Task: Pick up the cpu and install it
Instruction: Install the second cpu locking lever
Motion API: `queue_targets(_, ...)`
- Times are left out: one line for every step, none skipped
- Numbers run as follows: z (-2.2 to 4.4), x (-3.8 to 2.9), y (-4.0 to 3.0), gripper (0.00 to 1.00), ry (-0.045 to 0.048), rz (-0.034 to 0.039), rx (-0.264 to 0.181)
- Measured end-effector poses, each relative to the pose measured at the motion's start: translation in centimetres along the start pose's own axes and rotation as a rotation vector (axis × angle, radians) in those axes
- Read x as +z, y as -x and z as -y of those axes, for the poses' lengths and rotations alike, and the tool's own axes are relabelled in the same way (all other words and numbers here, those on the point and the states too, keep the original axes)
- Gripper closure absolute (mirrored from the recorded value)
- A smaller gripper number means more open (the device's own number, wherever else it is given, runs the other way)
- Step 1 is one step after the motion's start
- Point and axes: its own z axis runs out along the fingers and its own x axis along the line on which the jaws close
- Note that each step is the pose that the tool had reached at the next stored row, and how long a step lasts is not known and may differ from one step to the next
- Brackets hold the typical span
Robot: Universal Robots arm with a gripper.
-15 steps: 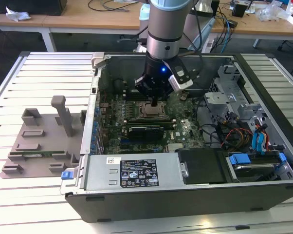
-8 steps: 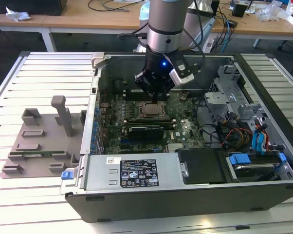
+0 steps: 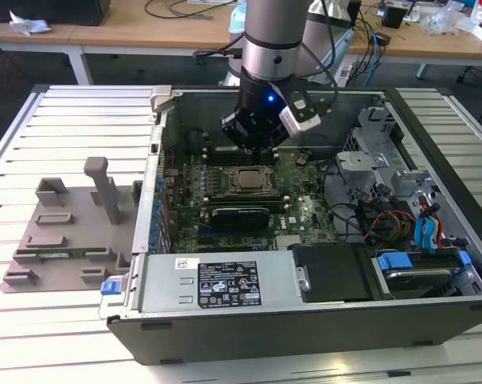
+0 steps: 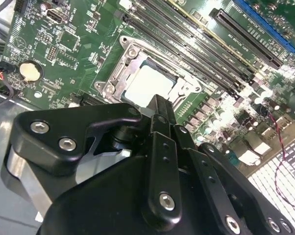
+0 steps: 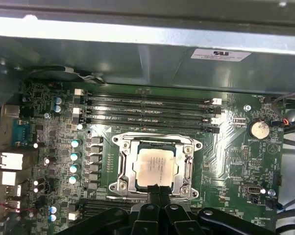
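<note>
One cpu (image 5: 156, 166), flat square chip, pale silver top, thin tan border; lies flat, face up, in metal socket frame (image 5: 123, 169) on green motherboard (image 5: 235, 161), centre of first wrist view. Square, no long axis; edges parallel to frame. In second wrist view cpu (image 4: 146, 84) sits upper centre, turned diagonal. In exterior view cpu (image 3: 249, 179) mid-frame inside open case (image 3: 305, 320). One gripper (image 5: 157, 192), fingers pressed together, holding nothing, tips at cpu's near edge. Four memory slots (image 5: 147, 110) beyond socket. One grey tray (image 3: 65, 232) at exterior view's left.
</note>
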Motion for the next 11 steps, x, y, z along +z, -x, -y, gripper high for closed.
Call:
queue_targets(-0.05,-0.53,0.0,0.89,-0.0011,-0.0001,0.0)
queue_targets(-0.07,-0.84,0.0,0.89,-0.0017,-0.0001,0.0)
queue_targets(-0.08,-1.13,-0.01,0.89,-0.0023,-0.0002,0.0)
queue_targets(-0.09,-1.48,-0.01,0.89,-0.0027,-0.0003,0.0)
queue_targets(-0.09,-1.53,-0.01,0.89,-0.0025,-0.0001,0.0)
queue_targets(-0.09,-1.53,-0.01,0.89,-0.0024,0.0,0.0)
queue_targets(-0.09,-1.54,-0.01,0.89,-0.0025,0.0,0.0)
queue_targets(-0.09,-1.55,-0.01,0.89,-0.0025,-0.0001,0.0)
queue_targets(-0.09,-1.56,-0.01,0.89,-0.0026,-0.0001,0.0)
queue_targets(-0.09,-1.56,-0.01,0.89,-0.0026,-0.0001,0.0)
queue_targets(-0.09,-1.56,-0.02,0.89,-0.0026,-0.0001,0.0)
